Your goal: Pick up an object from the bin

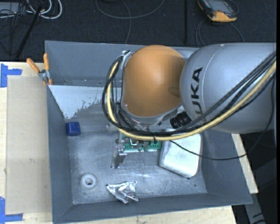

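In the camera view we count four loose things in the grey bin [60,171]: one small blue block [73,128] at the left, one grey ring [88,180] lower left, one crumpled silver foil wrapper [122,192] by the lower wall, and one flat white packet [179,161] at the right. The end effector [117,157] hangs over bare floor mid-bin. The wrapper lies near it, below, and the packet lies near it on the right. We cannot tell how wide the end effector stands.
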`<action>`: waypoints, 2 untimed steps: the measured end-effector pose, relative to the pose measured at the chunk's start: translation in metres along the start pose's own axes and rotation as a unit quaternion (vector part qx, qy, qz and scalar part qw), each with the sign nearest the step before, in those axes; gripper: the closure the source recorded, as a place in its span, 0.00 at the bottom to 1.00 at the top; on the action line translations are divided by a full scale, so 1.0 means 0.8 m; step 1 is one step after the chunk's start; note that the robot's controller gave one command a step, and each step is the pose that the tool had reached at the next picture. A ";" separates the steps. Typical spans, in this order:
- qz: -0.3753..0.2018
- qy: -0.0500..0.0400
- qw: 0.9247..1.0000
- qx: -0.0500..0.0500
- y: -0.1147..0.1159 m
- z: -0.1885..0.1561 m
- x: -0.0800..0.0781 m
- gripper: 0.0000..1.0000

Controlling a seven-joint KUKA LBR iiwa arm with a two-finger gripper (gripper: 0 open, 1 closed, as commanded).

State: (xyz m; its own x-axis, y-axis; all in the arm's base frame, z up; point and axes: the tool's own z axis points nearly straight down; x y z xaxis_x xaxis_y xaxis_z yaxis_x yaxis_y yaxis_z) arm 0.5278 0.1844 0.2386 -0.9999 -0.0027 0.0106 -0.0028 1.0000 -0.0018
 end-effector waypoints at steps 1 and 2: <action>-0.043 -0.017 0.999 -0.004 -0.077 0.207 0.061 0.00; -0.053 -0.008 0.999 -0.001 -0.065 0.173 0.068 0.00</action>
State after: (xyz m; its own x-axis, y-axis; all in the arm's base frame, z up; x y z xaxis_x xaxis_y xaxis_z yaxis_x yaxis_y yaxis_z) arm 0.4723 0.1322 0.1012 -0.9940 -0.1090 -0.0044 -0.1090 0.9940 0.0012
